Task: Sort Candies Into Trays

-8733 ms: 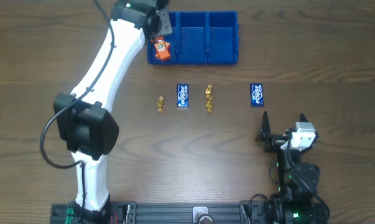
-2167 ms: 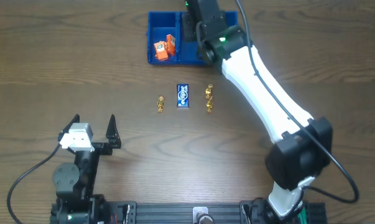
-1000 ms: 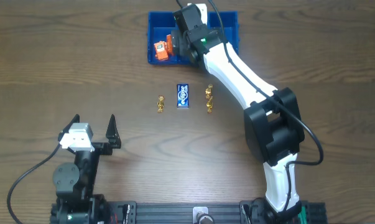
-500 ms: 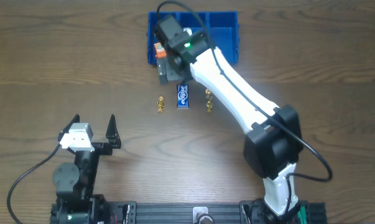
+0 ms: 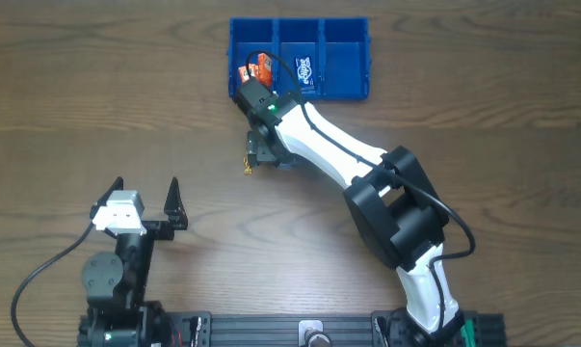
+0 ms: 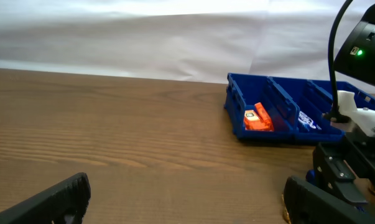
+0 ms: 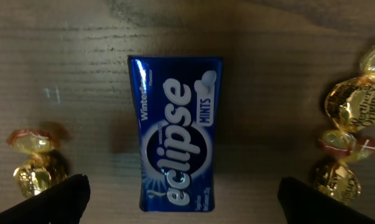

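Candies keep moving off the table [image 5: 521, 145] and into the blue tray [image 5: 348, 93]. We see one mint pack [image 5: 304, 67] now lying in the tray's middle compartment, next to the orange candies [image 5: 256, 72] in the left one. Two seconds back the right arm was still reaching over that tray. Since then it has swung away and come down over the row of sweets left on the wood.

The right gripper [image 7: 193, 208] hangs directly above the second mint pack [image 7: 176, 132], jaws spread wide, one finger to each side of the pack and neither touching it. The pack lies flat on the table, label up, with gold-wrapped candies [image 7: 352, 124] near it on both sides. The left gripper [image 5: 145, 188] sits parked near its base, jaws likewise released and holding nothing, unmoved over the last two seconds.

We read this as one blue pack sorted and the next about to be picked. The gold-wrapped candies would then be left for the third compartment, which looks empty.
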`<state>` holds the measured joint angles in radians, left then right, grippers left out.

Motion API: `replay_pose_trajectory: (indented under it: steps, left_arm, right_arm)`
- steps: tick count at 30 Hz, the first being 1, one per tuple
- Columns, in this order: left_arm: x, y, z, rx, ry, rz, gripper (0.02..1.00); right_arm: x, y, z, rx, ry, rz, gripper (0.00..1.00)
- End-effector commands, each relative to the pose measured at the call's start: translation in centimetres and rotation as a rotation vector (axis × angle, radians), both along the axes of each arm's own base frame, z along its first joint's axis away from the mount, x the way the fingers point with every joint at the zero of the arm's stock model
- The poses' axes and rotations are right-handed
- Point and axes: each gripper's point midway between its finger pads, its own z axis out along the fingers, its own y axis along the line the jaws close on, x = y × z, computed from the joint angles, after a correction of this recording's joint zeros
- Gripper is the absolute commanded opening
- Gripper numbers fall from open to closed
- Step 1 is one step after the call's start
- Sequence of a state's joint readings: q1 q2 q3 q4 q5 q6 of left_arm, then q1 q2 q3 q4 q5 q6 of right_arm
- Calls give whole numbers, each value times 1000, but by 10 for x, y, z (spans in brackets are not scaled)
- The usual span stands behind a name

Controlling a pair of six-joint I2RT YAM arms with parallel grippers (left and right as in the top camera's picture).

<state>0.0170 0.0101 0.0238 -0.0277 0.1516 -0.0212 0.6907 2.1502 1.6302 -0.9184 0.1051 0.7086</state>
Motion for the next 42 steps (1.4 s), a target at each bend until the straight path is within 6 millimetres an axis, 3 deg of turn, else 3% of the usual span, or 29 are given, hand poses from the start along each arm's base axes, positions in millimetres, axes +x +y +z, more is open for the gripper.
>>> replay_pose_trajectory:
  steps: [1, 6, 9, 15, 17, 18, 23, 26, 31, 35, 39, 42]
  left_arm:
    - [-1, -3, -16, 11, 46, -19, 998]
    - [-1, -3, -16, 11, 46, -19, 998]
    - [-1, -3, -16, 11, 46, -19, 996]
    - [-1, -3, -16, 11, 46, -19, 998]
    - [-1, -3, -16, 11, 46, -19, 998]
    - [-1, -3, -16, 11, 46, -19, 998]
    - [-1, -3, -16, 11, 46, -19, 998]
    - [-1, -3, -16, 11, 46, -19, 998]
    - [-1, -3, -16, 11, 46, -19, 998]
    - [-1, -3, -16, 11, 46, -19, 998]
    - [-1, -3, -16, 11, 46, -19, 998]
    - [-1, -3, -16, 11, 46, -19, 998]
  right_arm:
    - [-2, -6, -11, -17, -2, -56, 1000]
    - [-3, -8, -16, -21, -8, -59, 1000]
    - [-1, -8, -16, -22, -17, -59, 897]
    - [-2, -9, -27, -38, 0, -60, 849]
    - [-1, -8, -27, -35, -5, -60, 752]
    - [0, -7, -27, -31, -9, -60, 643]
    - [1, -7, -27, -27, -13, -60, 281]
    - [2, -6, -27, -24, -17, -60, 202]
    - [7, -6, -17, -28, -45, -63, 169]
    - [27, -10, 30, -52, -160, -66, 161]
    - [65, -17, 132, -97, -364, -69, 161]
    - [96, -25, 188, -81, -492, -43, 165]
